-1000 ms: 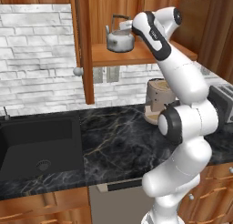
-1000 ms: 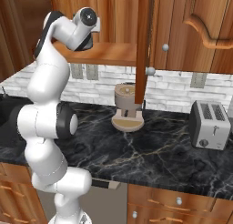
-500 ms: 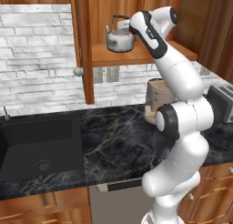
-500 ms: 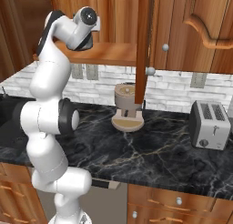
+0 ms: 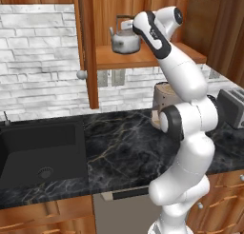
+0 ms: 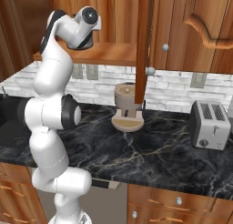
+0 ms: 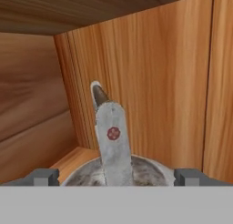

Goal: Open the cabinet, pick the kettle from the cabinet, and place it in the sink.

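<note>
Left base view: one kettle (image 5: 125,39) on the cabinet (image 5: 143,57) shelf; one sink (image 5: 40,152) below left. Right base view: one toaster (image 6: 210,124) beneath the cabinet. Hand view: gripper (image 7: 116,175) spread wide astride the kettle, holding nothing.

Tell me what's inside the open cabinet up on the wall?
A silver kettle sits on the wooden shelf inside the cabinet. The robot's open gripper is right at it, one finger on each side of the handle. The shelf's right part is in view and empty.
</note>
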